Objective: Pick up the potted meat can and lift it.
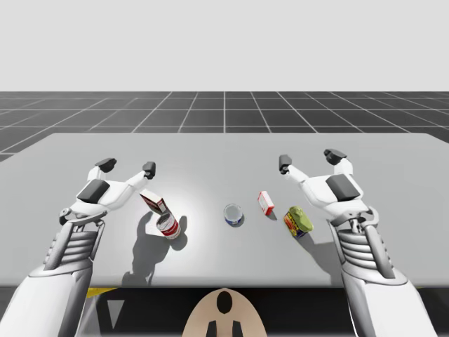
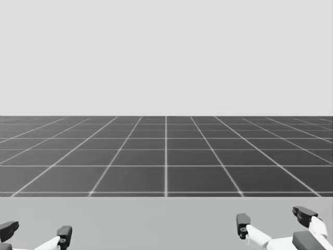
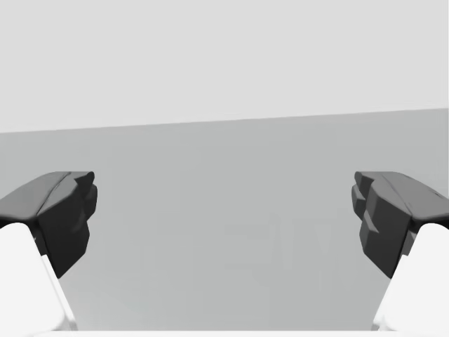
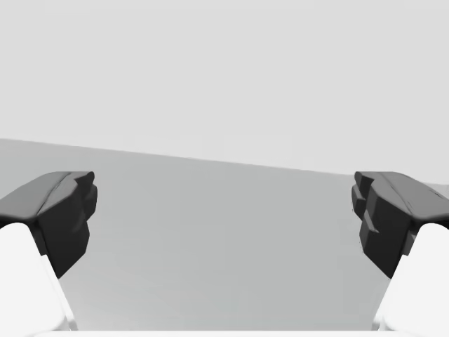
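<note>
Approach step, no grasp yet. Left claw (image 1: 128, 166) and right claw (image 1: 309, 159) hover wide open and empty. The meat can is probably the green can (image 1: 233, 215), right of the middle toward the front edge. Next move: bring the right claw down to straddle it.

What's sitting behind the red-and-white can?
A tilted red box stands right behind the can, near my open left gripper. The can covers its near corner, so contact is unclear.

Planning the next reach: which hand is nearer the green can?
Right. My right hand is open just beyond the green can, which lies beside that arm's wrist. My left hand is far across the table, beside the larger red box.
</note>
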Robot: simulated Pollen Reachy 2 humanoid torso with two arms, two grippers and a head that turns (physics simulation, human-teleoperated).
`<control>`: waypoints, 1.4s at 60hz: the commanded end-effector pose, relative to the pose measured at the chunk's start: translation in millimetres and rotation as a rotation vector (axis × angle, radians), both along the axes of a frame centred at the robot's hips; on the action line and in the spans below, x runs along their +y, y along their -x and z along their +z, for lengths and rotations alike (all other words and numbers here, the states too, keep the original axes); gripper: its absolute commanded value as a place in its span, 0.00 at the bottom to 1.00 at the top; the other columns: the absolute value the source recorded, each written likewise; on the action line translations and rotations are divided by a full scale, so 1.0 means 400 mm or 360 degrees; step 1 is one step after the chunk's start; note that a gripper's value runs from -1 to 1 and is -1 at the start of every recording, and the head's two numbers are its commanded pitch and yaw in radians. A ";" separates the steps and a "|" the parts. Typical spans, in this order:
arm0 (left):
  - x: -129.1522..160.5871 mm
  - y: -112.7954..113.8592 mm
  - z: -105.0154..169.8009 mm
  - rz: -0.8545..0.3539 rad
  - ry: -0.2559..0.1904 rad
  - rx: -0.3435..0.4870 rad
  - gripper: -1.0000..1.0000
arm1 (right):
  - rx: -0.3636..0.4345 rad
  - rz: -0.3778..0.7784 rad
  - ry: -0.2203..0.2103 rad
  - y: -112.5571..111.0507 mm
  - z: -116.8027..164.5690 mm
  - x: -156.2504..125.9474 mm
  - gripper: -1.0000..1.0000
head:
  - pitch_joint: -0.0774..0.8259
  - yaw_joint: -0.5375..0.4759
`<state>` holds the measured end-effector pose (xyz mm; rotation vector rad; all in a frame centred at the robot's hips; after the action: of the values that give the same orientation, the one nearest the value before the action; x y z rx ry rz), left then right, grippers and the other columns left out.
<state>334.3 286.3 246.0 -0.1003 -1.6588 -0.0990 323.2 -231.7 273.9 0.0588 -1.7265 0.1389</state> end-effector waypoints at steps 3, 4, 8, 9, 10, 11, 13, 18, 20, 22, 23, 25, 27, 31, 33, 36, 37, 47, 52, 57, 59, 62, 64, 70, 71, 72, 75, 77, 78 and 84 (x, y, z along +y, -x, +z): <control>-0.001 0.000 0.000 0.0003 -0.0008 -0.0004 0.00 | -0.0085 -0.0062 0.0013 0.004 0.000 0.002 0.00 | 0.10 0.53; -0.001 0.000 0.000 0.0003 -0.0008 -0.0004 0.00 | -0.0091 -0.0067 0.0009 0.003 0.000 0.002 0.00 | 0.10 0.53; -0.002 0.000 0.000 0.0004 -0.0008 -0.0004 0.00 | -0.0079 -0.0045 0.0009 0.001 0.003 0.003 0.00 | 0.12 0.53; -0.002 0.000 0.000 0.0004 -0.0008 -0.0005 0.00 | -0.0067 -0.0042 0.0015 0.000 0.004 0.002 0.00 | 0.13 0.53; -0.002 0.000 0.000 0.0004 -0.0008 -0.0006 0.00 | -0.0043 -0.0026 0.0012 -0.001 0.003 0.001 0.00 | 0.14 0.53; -0.002 0.000 0.000 0.0005 -0.0008 -0.0006 0.00 | -0.0043 -0.0034 0.0012 0.000 0.003 0.001 0.00 | 0.14 0.53; -0.002 0.000 0.001 0.0004 -0.0007 -0.0006 0.00 | -0.0052 -0.0045 0.0015 -0.002 0.002 0.001 0.00 | 0.18 0.53; -0.004 0.001 0.002 0.0004 -0.0009 -0.0006 0.00 | -0.0050 -0.0047 0.0012 -0.002 0.002 0.001 0.00 | 0.24 0.54; -0.004 0.002 0.002 0.0003 -0.0008 -0.0006 0.00 | -0.0049 -0.0047 0.0007 -0.002 0.003 0.002 0.00 | 0.27 0.54; -0.004 0.002 0.002 0.0003 -0.0010 -0.0007 0.00 | -0.0051 -0.0049 0.0002 -0.003 0.003 0.002 0.00 | 0.31 0.54; -0.004 0.002 0.002 0.0003 -0.0011 -0.0008 0.00 | -0.0052 -0.0050 0.0001 -0.003 0.003 0.002 0.00 | 0.33 0.54; -0.004 0.002 0.002 0.0003 -0.0010 -0.0008 0.00 | -0.0053 -0.0052 -0.0002 -0.002 0.004 0.002 0.00 | 0.35 0.54; -0.004 0.002 0.002 0.0004 -0.0011 -0.0008 0.00 | -0.0055 -0.0052 0.0004 -0.002 0.004 0.001 0.00 | 0.39 0.55; -0.004 0.002 0.002 0.0008 -0.0015 -0.0009 0.00 | -0.0050 -0.0055 0.0003 -0.002 0.005 0.002 0.00 | 0.46 0.54; -0.004 0.002 0.002 0.0008 -0.0015 -0.0009 0.00 | -0.0046 -0.0055 0.0002 -0.002 0.005 0.002 0.00 | 0.48 0.54; -0.005 0.002 0.002 0.0009 -0.0019 -0.0009 0.00 | -0.0042 -0.0052 0.0007 -0.002 0.004 0.003 0.00 | 0.54 0.53; -0.005 0.002 0.002 0.0009 -0.0019 -0.0010 0.00 | -0.0041 -0.0052 0.0007 -0.003 0.004 0.003 0.00 | 0.56 0.53; -0.004 0.003 0.006 0.0011 -0.0016 -0.0018 0.00 | -0.0031 -0.0048 0.0012 -0.004 0.003 0.005 0.00 | 0.68 0.50; -0.004 0.005 0.008 0.0009 -0.0015 -0.0022 0.00 | -0.0031 -0.0046 0.0013 -0.004 0.003 0.005 0.00 | 0.71 0.47; -0.005 0.006 0.010 0.0007 -0.0013 -0.0025 0.00 | -0.0031 -0.0045 0.0012 -0.003 0.003 0.005 0.00 | 0.74 0.41; -0.005 0.007 0.010 0.0006 -0.0013 -0.0027 0.00 | -0.0030 -0.0045 0.0010 -0.003 0.004 0.005 0.00 | 0.76 0.39; -0.005 0.008 0.012 0.0005 -0.0010 -0.0031 0.00 | -0.0030 -0.0045 0.0010 -0.003 0.004 0.005 0.00 | 0.78 0.35; -0.006 0.009 0.012 0.0004 -0.0008 -0.0032 0.00 | -0.0028 -0.0044 0.0009 -0.003 0.003 0.004 0.00 | 0.80 0.33; -0.009 0.009 0.013 -0.0001 -0.0008 -0.0035 0.00 | -0.0028 -0.0043 0.0008 -0.002 0.004 0.004 0.00 | 0.85 0.26; -0.010 0.009 0.013 -0.0003 -0.0009 -0.0035 0.00 | -0.0028 -0.0042 0.0008 -0.002 0.005 0.004 0.00 | 0.86 0.25; -0.010 0.009 0.012 -0.0004 -0.0010 -0.0034 0.00 | -0.0028 -0.0041 0.0008 -0.002 0.005 0.004 0.00 | 0.86 0.24; -0.011 0.008 0.011 -0.0006 -0.0014 -0.0033 0.00 | -0.0028 -0.0039 0.0009 -0.002 0.005 0.005 0.00 | 0.87 0.22; -0.012 0.008 0.010 -0.0008 -0.0015 -0.0032 0.00 | -0.0028 -0.0036 0.0008 -0.001 0.006 0.005 0.00 | 0.88 0.20; -0.013 0.008 0.010 -0.0008 -0.0016 -0.0031 0.00 | -0.0029 -0.0035 0.0008 -0.001 0.006 0.005 0.00 | 0.88 0.20; -0.014 0.008 0.009 -0.0008 -0.0020 -0.0029 0.00 | -0.0033 -0.0030 0.0004 0.002 0.009 0.006 0.00 | 0.89 0.17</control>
<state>331.3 281.8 250.2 -0.0948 -1.6778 -0.1110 323.5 -229.6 276.3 0.0343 -1.7447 0.1267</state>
